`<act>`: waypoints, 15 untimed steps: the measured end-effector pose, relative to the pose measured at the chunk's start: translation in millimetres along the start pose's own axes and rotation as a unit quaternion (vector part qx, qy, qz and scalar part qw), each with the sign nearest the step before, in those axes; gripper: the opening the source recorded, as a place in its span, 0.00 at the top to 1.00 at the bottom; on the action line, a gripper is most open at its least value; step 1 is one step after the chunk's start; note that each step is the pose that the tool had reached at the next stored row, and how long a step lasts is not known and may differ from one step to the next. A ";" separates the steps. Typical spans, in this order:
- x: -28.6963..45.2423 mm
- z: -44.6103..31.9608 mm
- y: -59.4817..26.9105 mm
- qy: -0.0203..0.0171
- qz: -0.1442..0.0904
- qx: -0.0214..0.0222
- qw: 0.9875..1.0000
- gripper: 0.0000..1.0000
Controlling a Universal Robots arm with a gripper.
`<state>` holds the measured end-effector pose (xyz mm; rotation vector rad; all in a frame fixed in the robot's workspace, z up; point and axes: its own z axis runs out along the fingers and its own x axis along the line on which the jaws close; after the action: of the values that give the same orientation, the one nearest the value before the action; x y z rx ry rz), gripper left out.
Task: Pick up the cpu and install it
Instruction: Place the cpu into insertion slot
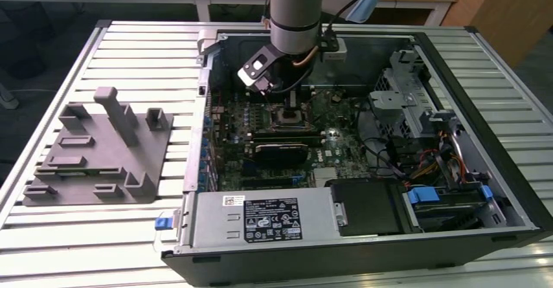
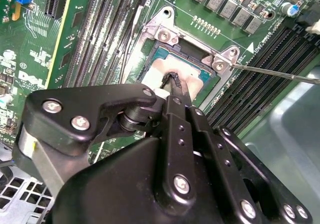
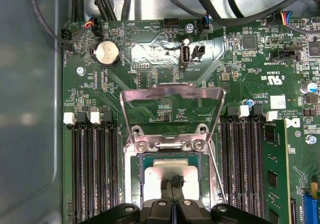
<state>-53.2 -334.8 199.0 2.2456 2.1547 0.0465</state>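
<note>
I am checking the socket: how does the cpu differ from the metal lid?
The cpu lies flat in the socket; the metal lid is swung open, away from it. The cpu is a solid plate; the metal lid is a frame with a window. Both are silvery metal.

One arm [image 1: 294, 16] with one gripper [image 2: 172, 79], one cpu [image 3: 155, 173], one open computer case [image 1: 346, 265], one grey fixture [image 1: 95, 152] at the exterior view's left, one coin battery [image 3: 108, 52], two screws [image 3: 142, 146] on the socket frame [image 3: 170, 145]
</note>
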 end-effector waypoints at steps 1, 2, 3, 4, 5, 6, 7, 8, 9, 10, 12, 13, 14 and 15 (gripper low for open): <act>0.0 0.0 0.0 0.000 0.000 0.000 1.000 0.89; 0.0 0.0 0.0 0.000 0.000 0.000 1.000 0.89; 0.0 0.2 0.0 0.000 0.000 0.000 1.000 0.89; 0.0 0.4 0.0 0.000 0.000 0.000 1.000 0.89; 0.0 0.7 -0.1 0.000 0.000 0.000 1.000 0.89; -0.1 0.8 -0.1 0.000 0.000 0.000 1.000 0.89; -0.1 0.8 -0.1 0.000 0.000 0.000 1.000 0.89; 0.0 0.9 -0.1 0.000 0.000 0.000 1.000 0.89; 0.0 1.1 -0.1 0.000 0.000 0.000 1.000 0.89; 0.0 0.9 0.0 0.000 0.000 0.000 1.000 0.89; 0.1 -7.1 0.3 0.000 0.000 0.000 1.000 0.89; 0.1 -9.8 0.4 0.000 0.000 0.000 1.000 0.89; 0.0 -12.8 0.5 0.000 0.000 0.000 1.000 0.89; 0.1 -15.9 0.7 0.000 0.000 0.000 1.000 0.89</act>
<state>-53.2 -334.8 214.9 2.2456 2.1546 0.0467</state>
